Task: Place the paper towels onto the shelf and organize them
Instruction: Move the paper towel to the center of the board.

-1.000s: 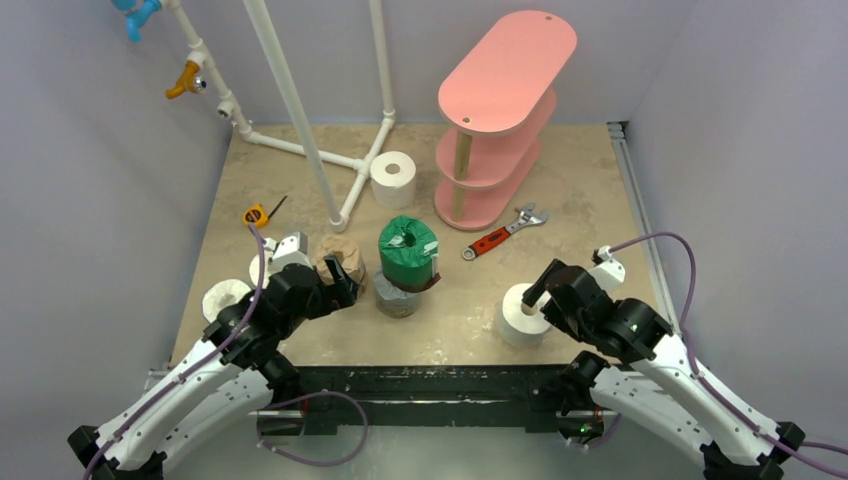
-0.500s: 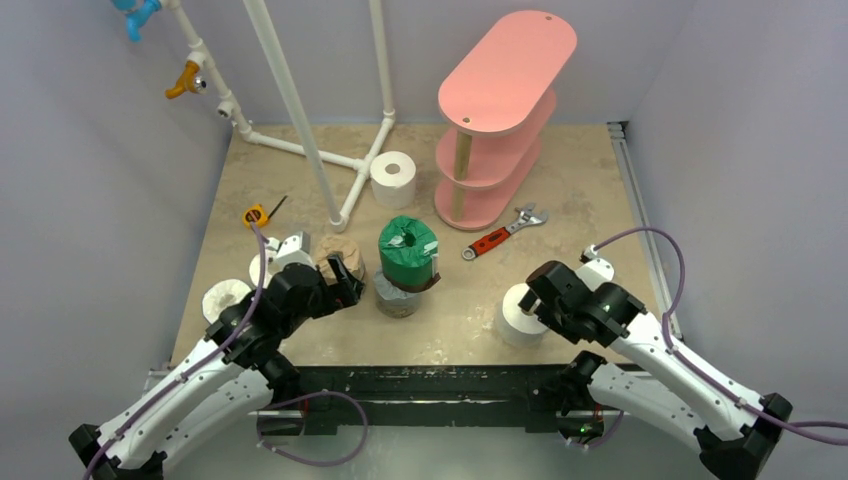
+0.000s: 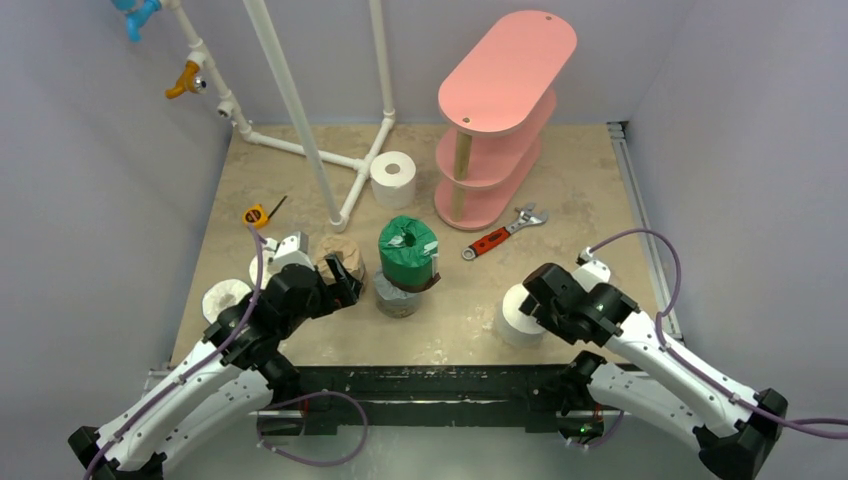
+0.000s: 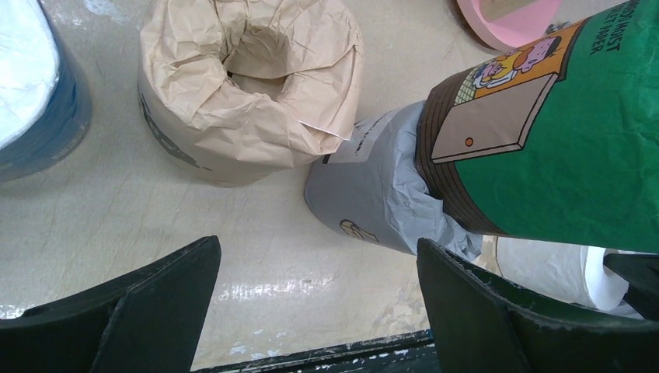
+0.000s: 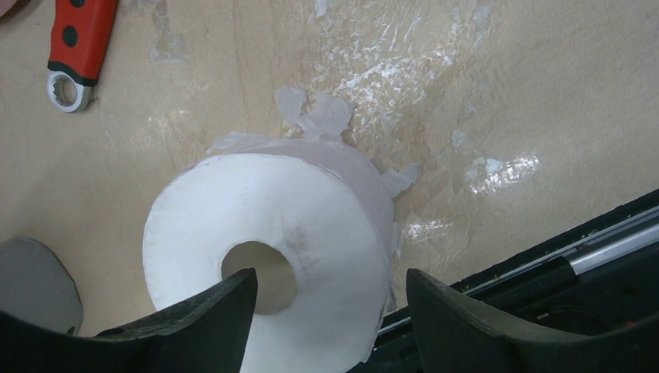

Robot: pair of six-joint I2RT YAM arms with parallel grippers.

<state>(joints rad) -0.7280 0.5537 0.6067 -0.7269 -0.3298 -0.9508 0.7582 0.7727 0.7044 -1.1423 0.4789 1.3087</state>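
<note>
The coming move turns on the white roll (image 5: 311, 217) under the right gripper (image 5: 330, 311). The roll stands on end on the counter (image 5: 505, 93), axis upright, with its core facing the wrist camera at the lower centre of that view. In the top view it sits at the lower right, half hidden under that gripper, which is plainly the nearer of the two. The shelf (image 3: 505, 75) stands at the upper centre-right, well apart from the roll.

The right gripper's jaws are partly apart (not at their widest) and hold nothing. One finger overlaps the roll's top at the core; the other hangs off the outer wall on the right. They straddle one side of the roll, not its whole width. Whether either finger touches paper I cannot tell. Closing here would likely pinch the wall through the core.

The left gripper (image 4: 319, 311) stands wide and empty. It faces the grey roll (image 4: 365, 194), which has the green roll (image 4: 559, 155) stacked on it, and the tan roll (image 4: 241, 85) is at the upper left.
</note>
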